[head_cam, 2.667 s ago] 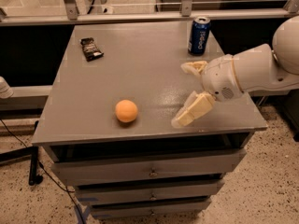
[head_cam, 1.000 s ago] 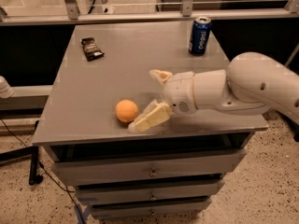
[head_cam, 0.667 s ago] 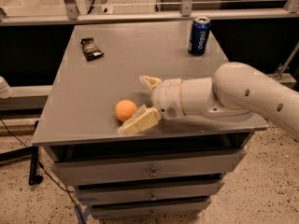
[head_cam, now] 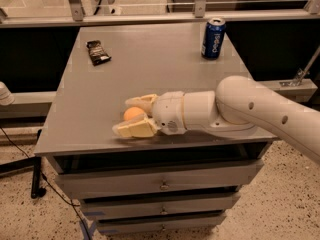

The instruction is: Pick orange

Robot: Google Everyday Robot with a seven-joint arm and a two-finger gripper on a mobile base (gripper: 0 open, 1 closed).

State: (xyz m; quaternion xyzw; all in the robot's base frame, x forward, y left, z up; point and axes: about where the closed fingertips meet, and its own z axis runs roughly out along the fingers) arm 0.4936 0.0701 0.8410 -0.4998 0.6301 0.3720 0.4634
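1. A grey table [head_cam: 85,114] with drawers [head_cam: 160,185] below it fills the middle of the frame. It is seen from above and in front.
2. The orange [head_cam: 134,114], small, round and pale, sits on the table near its front edge, a little left of the frame's centre.
3. A thick white robot arm [head_cam: 250,106] reaches in from the right edge and lies low over the front right part of the table. Its gripper [head_cam: 122,116] is at the orange.
4. The cream-coloured fingers [head_cam: 142,102] are about half open and closing. One is behind the orange, higher in the frame, and one is in front of it, lower in the frame, with the fruit between them. Whether either finger is pressing on the skin cannot be told.
5. A blue soda can [head_cam: 213,38] stands upright at the upper right of the table. A dark wrapped snack [head_cam: 98,52] lies flat at the upper left. Both are well apart from the orange and the gripper.
6. The step in hand appears to be closing on the fruit, since it looks bracketed but not lifted.
7. To do this well, the fingers should likely meet the orange across its widest part, both at about the same moment. A round, smooth fruit would probably roll toward the left of the frame if one side were pushed first.
8. The squeeze should be gentle and steady, just enough to stop slipping. The gripper should stay low until the hold is firm, then lift straight up.
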